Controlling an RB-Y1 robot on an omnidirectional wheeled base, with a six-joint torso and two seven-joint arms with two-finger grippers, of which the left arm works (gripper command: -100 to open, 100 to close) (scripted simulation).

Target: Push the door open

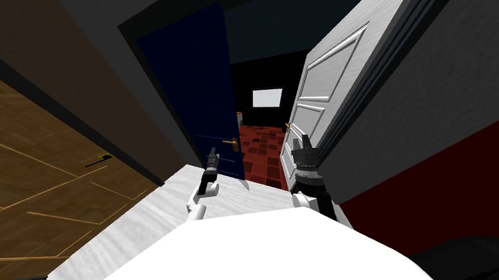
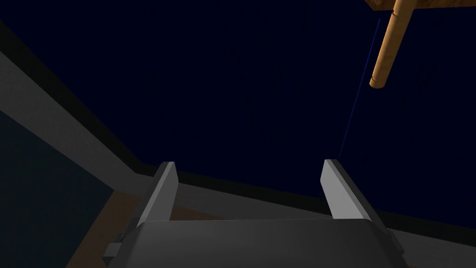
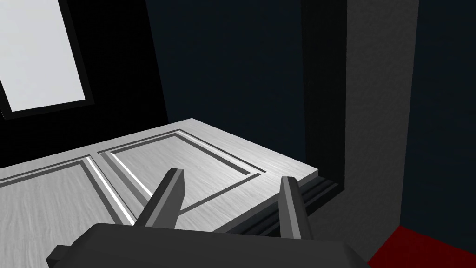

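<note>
Risk: left pincer, open and empty before the dark blue door near its brass handle, may skid off the face or snag that handle (right pincer, likewise open and empty, hovers by the white door).

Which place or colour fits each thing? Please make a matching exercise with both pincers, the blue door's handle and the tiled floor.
Things:
1. left pincer
2. right pincer
3. lever handle
4. tiled floor

Place or colour:
A. red checks
B. facing the white panelled door
C. golden-brown
D. facing the dark blue door

Pairs: 1-D, 2-B, 3-C, 4-A.
</note>
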